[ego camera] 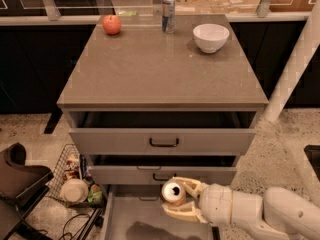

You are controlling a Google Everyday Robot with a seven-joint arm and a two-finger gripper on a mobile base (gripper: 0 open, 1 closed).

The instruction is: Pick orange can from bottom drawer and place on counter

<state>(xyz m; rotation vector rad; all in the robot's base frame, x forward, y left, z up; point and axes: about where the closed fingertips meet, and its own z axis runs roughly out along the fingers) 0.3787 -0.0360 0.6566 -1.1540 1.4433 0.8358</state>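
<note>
The orange can stands upright between my gripper's fingers, its silver top facing the camera. My gripper is shut on it and holds it above the open bottom drawer, just in front of the middle drawer's face. My white arm reaches in from the lower right. The counter tops the grey cabinet above.
On the counter stand a red apple at the back left, a slim blue-and-silver can at the back middle and a white bowl at the back right. A wire basket with items sits on the floor left of the cabinet.
</note>
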